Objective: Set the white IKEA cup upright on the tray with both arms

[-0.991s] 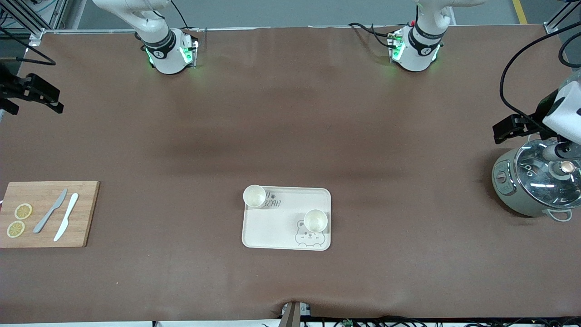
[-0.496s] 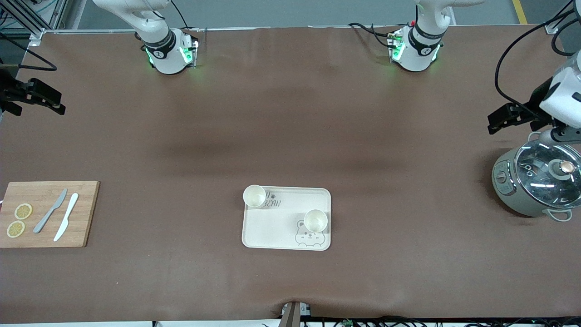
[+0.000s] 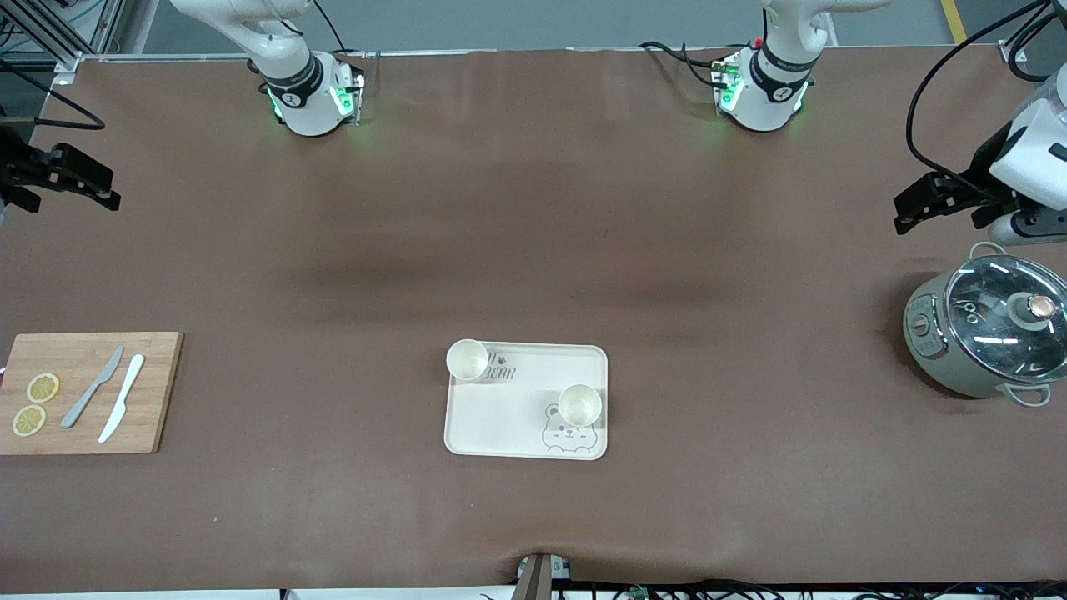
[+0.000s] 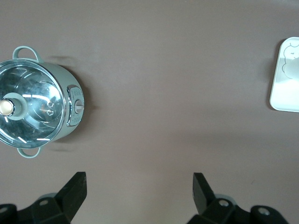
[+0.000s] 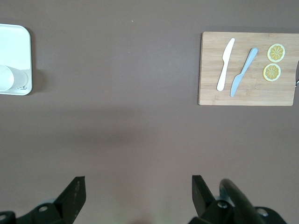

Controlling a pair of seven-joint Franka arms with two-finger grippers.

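From the front, two white cups [image 3: 467, 359] [image 3: 579, 404] stand upright on the cream tray [image 3: 500, 417] lettered "BEAR", so the placing looks done and both arms idle at the surface's ends. The left wrist view shows the left gripper [image 4: 139, 191] spread empty near a glass-lidded cooker [image 4: 35, 102]. The right wrist view shows the right gripper [image 5: 138, 192] spread empty, with the cutting board [image 5: 247, 93] in sight

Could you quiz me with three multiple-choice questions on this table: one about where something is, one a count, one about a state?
1. Where do the knives lie?
A. on the tray
B. on the cutting board
C. in the pot

2. How many cups stand on the tray?
A. one
B. two
C. three

3. How is the pot?
A. lid on
B. lid off
C. tipped over

Answers: 1 B, both lie beside the lemon slices. 2 B, the cups sit at two corners. 3 A, a glass lid covers it.
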